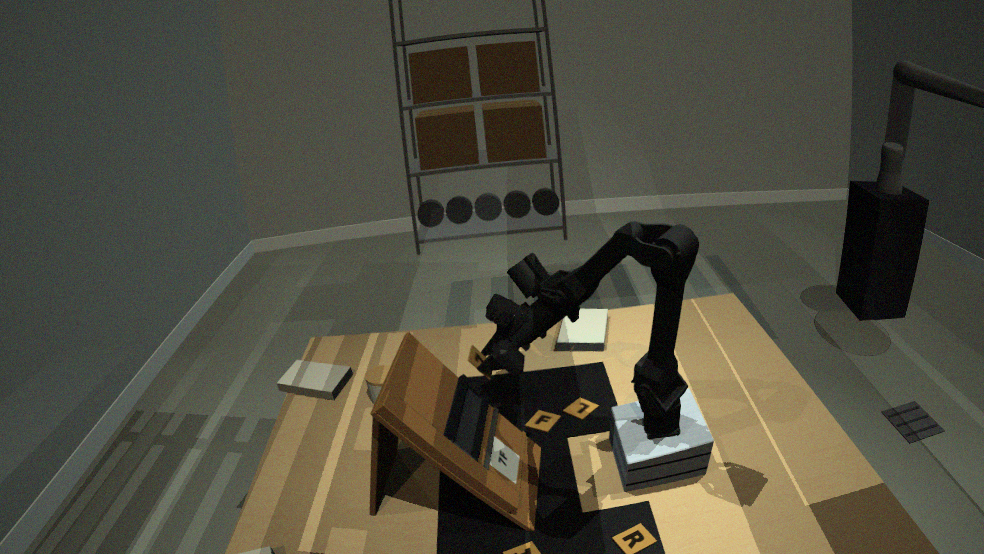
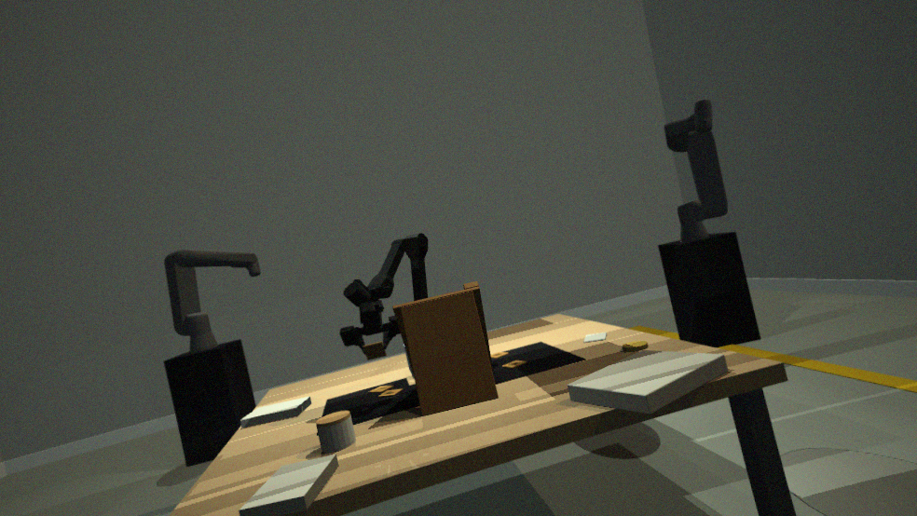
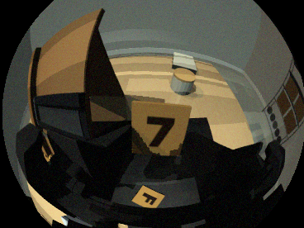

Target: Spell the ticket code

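My gripper (image 1: 485, 362) (image 2: 373, 343) (image 3: 159, 130) is shut on an amber tile marked 7 (image 1: 475, 357) (image 2: 375, 350) (image 3: 160, 111), upright in the wrist view. It holds the tile in the air beyond the far side of the sloped wooden board (image 1: 426, 385) (image 2: 449, 352) (image 3: 62, 74). The dark letter rail (image 1: 468, 419) (image 3: 59, 116) shows no tile, though part is hidden. The white ticket (image 1: 506, 464) below it reads 7F. An F tile (image 1: 542, 420) (image 3: 149, 197) and another tile (image 1: 580, 408) lie on the black mat. An R tile (image 1: 633, 538) lies nearer the top camera.
A grey cup-like cylinder with a tan top (image 2: 335, 432) (image 3: 182, 81) stands behind the board. Pale flat blocks lie at the counter's far edge (image 1: 583, 328), its back corner (image 1: 315, 379) and its other end (image 2: 648, 380). The arm's base block (image 1: 662, 440) stands beside the mat.
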`<state>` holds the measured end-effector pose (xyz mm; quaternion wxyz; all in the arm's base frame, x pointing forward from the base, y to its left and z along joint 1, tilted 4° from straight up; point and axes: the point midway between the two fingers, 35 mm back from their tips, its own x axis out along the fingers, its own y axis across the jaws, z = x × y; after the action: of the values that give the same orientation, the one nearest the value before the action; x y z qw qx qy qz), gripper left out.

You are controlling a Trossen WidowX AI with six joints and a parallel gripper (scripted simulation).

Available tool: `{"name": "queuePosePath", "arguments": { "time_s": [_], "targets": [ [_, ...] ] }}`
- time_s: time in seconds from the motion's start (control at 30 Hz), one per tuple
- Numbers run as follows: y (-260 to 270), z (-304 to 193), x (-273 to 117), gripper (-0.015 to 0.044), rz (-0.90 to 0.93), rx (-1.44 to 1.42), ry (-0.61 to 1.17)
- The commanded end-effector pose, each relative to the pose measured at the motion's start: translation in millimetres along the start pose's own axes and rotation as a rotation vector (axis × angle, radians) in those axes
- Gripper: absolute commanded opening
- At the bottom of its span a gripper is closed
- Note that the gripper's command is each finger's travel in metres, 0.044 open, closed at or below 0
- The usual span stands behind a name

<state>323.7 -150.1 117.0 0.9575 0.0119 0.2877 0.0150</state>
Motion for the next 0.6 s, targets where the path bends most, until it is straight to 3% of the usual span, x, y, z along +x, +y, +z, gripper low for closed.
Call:
{"name": "queuePosePath", "arguments": {
  "time_s": [0.0, 0.57],
  "targets": [
    [1.3, 1.9, -1.6, 0.0, -0.007, -0.001, -0.005],
    [11.2, 3.5, -2.7, 0.0, -0.006, 0.0, -0.005]
  ]
}}
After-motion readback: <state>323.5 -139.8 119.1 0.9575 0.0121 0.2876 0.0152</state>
